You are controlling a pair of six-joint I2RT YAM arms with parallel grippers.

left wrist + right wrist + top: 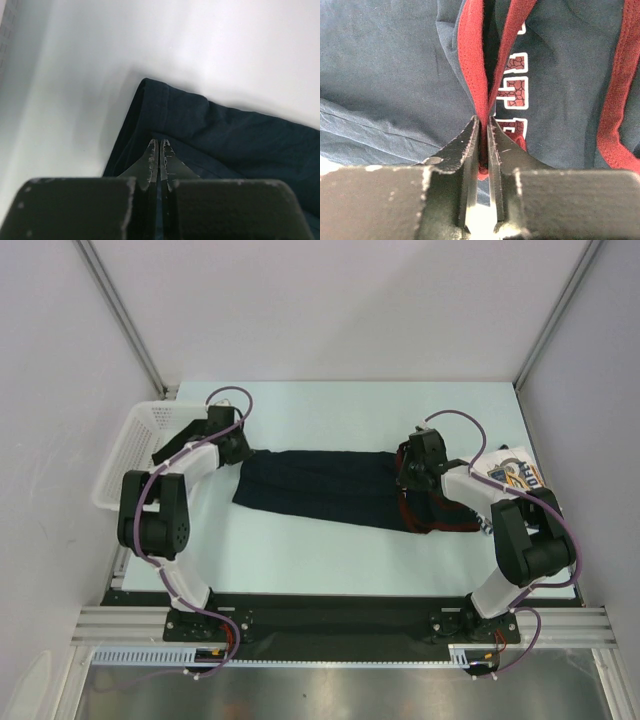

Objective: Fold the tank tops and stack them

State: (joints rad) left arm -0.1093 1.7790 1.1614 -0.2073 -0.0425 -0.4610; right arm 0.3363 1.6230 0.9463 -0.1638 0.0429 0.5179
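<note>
Navy tank top (pixel 320 485) lies flat across the middle of the counter (pixel 330 560), hem left, straps right. White tank top (pixel 512 472) sits at the right edge, close beside the navy one.

- Left claw (pixel 159 144): clenched at the hem corner. How much cloth it holds is unclear.
- Right claw (pixel 483 122): clenched on the dark-red trim (pixel 470 60) of 1 strap.

Step judged: a 2-point lift for a fold. Raise both ends together and keep the cloth taut. Thin trim could slip or stretch.
</note>
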